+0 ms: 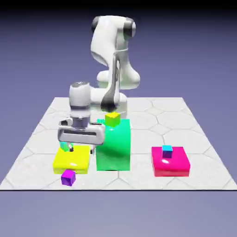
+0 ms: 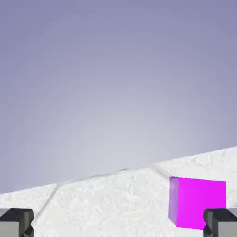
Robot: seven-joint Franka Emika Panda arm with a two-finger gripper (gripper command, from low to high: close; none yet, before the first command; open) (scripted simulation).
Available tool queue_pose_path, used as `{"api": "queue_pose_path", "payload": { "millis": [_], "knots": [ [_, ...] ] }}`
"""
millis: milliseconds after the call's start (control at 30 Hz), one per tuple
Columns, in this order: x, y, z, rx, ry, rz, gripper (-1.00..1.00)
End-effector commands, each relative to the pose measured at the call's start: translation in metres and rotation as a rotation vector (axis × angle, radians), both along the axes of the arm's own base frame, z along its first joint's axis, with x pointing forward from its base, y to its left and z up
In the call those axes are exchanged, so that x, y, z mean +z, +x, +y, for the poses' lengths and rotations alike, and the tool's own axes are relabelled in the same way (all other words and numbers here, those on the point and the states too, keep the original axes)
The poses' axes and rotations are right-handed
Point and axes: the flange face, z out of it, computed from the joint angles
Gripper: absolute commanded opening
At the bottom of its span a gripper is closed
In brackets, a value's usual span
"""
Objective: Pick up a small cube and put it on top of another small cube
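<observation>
Holds the white two-finger gripper (image 1: 81,150) wide open near the flat glossy yellow block (image 1: 71,160). Shows the small solid purple cube (image 1: 68,177) resting on the white stone-patterned table (image 1: 139,180) — just before that block

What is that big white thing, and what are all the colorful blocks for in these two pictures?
The big white thing is a robot arm. It ends in a gripper with two fingers that pinch, like your thumb and finger. They are wide open now, holding nothing.

One picture looks at the robot from across the table. The other is from a camera on its hand, so you see the two fingertips and a purple cube close up.

On the table are a yellow block, a tall green block and a pinkish-red block with a small blue cube on top. The robot's job is to put one small cube on another.
</observation>
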Motion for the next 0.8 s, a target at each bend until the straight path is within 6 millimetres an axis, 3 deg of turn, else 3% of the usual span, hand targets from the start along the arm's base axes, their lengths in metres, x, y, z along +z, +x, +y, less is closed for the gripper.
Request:
{"api": "queue_pose_path", "payload": {
  "millis": [0,167,200,333,367,400,433,567,767],
  "knots": [
    [-0.011,0.001,-0.009,-0.010,0.003,0.028,0.00],
    [-0.064,-0.001,-0.052,-0.054,0.015,0.155,0.00],
    [-0.064,-0.001,-0.052,-0.054,0.015,0.155,0.00],
    [-0.126,-0.002,-0.052,-0.054,0.015,0.155,0.00],
    [-0.134,-0.002,-0.052,-0.054,0.015,0.155,0.00],
    [-0.134,-0.002,-0.052,-0.054,0.015,0.155,-1.00],
    [-0.134,-0.002,-0.052,-0.054,0.015,0.155,-1.00],
    [-0.071,-0.001,-0.053,-0.054,0.014,0.155,-1.00],
    [-0.018,-0.055,-0.077,-0.253,0.054,0.153,-1.00]
  ]
}}
